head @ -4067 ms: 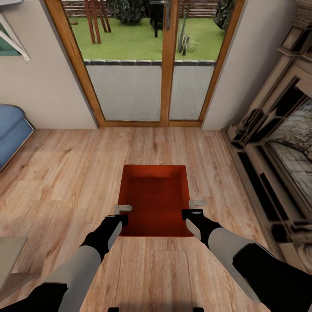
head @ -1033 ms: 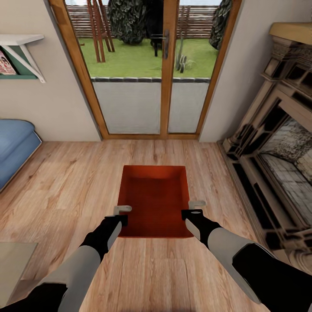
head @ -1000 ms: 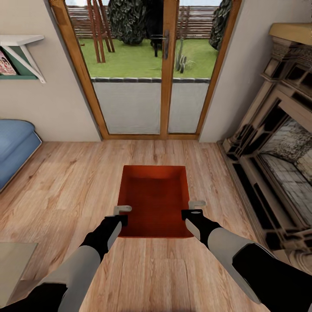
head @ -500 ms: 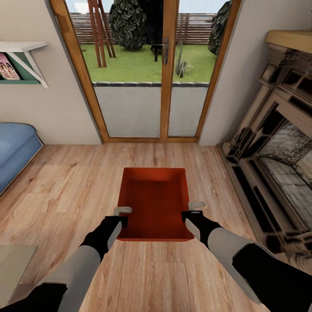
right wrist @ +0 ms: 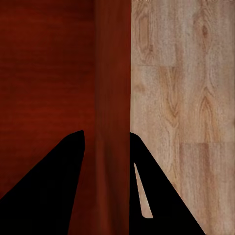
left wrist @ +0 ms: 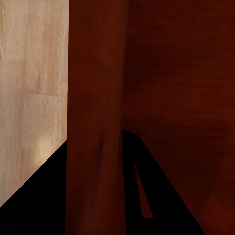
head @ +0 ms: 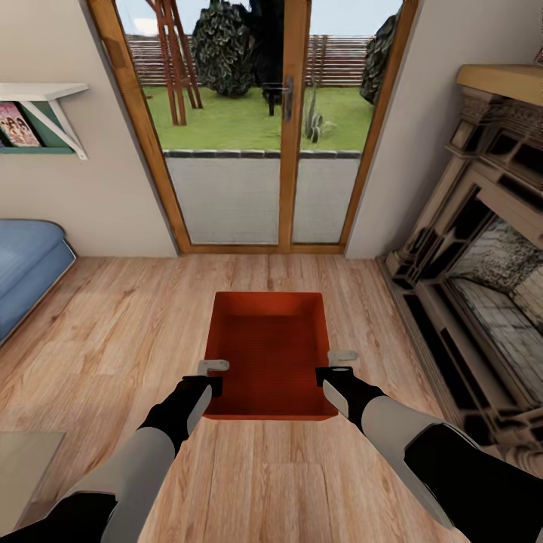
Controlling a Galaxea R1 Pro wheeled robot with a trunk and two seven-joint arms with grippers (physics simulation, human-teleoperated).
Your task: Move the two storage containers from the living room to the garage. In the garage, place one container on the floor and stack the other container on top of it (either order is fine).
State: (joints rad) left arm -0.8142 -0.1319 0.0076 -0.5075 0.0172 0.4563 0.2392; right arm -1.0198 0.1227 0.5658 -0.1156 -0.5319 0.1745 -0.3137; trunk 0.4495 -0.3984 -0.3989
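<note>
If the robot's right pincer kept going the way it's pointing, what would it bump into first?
Probably the light wooden plank floor below; the right pincer already straddles the orange-red plastic bin's wall, and depth is unclear.

The head camera has tilted upward over the last four seconds, so the whole room sits lower in the head view. The glass door [head: 260, 124] now shows sky above the garden fence. The wall shelf [head: 41, 117] has come further into view, with a book on it. The fireplace mantel [head: 501, 79] now shows its top ledge. The storage container [head: 270, 354], pinched on its side walls by the left claw [head: 213, 375] and right claw [head: 337, 364], now shows its near wall's outer face, lifted off the wood floor [head: 113, 332].
</note>
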